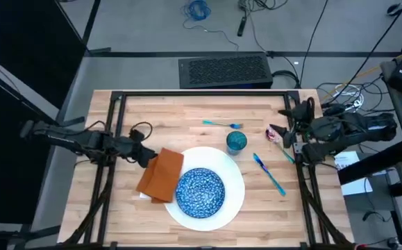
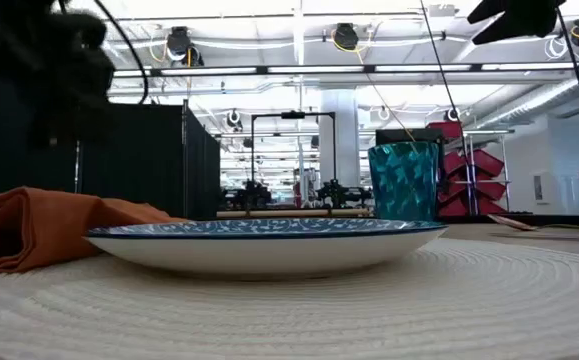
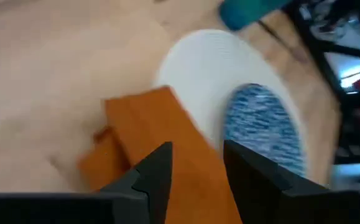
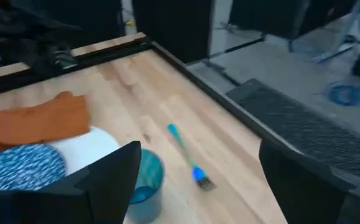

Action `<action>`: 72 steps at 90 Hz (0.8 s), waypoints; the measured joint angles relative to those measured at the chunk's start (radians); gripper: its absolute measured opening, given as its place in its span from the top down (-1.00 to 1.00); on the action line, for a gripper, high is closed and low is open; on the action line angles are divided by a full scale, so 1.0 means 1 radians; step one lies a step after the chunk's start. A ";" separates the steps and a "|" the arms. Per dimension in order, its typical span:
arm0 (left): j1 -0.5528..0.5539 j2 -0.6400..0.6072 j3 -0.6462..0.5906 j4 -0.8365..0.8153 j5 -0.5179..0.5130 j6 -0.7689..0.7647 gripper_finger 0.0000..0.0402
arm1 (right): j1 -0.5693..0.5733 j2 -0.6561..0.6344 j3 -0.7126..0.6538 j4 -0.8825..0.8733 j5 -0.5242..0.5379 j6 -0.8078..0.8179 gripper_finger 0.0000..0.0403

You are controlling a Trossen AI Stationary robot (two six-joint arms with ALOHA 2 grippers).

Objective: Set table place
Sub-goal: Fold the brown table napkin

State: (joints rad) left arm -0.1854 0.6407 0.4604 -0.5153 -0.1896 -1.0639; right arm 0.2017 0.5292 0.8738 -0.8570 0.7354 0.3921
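Napkin (image 1: 161, 174) overlaps placemat — left gripper (image 1: 150, 157) above it, fingers released; right gripper (image 1: 279, 132) released too.

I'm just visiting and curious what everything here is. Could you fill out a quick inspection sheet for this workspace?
Surface: light-wood table with a black frame.
Job's things: white placemat holding blue plate; orange napkin overlapping the placemat's left rim; teal cup; teal fork behind the cup; two teal utensils right of the plate.
Clutter: nothing seen.
Grippers: left end effector open above the napkin; right end effector open at the right edge.
Cables: loose on the floor behind.
Surroundings: a dark keyboard-like unit behind the table.
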 joint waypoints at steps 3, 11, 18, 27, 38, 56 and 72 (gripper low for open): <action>-0.010 0.005 0.013 -0.014 0.000 -0.009 0.35 | -0.006 -0.007 0.000 0.000 0.005 -0.005 -0.55; -0.024 0.029 0.032 -0.062 -0.001 -0.058 0.35 | -0.021 -0.026 0.000 0.000 0.004 -0.009 -0.55; -0.031 0.066 0.032 -0.114 -0.003 -0.084 0.35 | -0.026 -0.042 0.000 -0.001 -0.002 -0.009 -0.55; -0.031 0.138 0.032 -0.113 0.024 -0.106 0.35 | -0.026 -0.058 0.000 -0.015 -0.002 -0.015 -0.55; -0.036 0.205 0.031 -0.025 0.085 -0.100 0.35 | -0.025 -0.068 0.000 -0.024 -0.002 -0.034 -0.55; -0.047 0.234 0.031 0.048 0.087 -0.081 0.35 | -0.025 -0.071 0.000 -0.072 -0.030 -0.015 -0.55; -0.061 0.234 0.031 0.071 0.136 -0.127 0.35 | -0.025 -0.071 0.000 -0.170 -0.033 0.058 -0.55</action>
State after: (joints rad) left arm -0.2466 0.8749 0.4915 -0.4446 -0.0540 -1.1908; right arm 0.1764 0.4580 0.8742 -1.0268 0.7022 0.4504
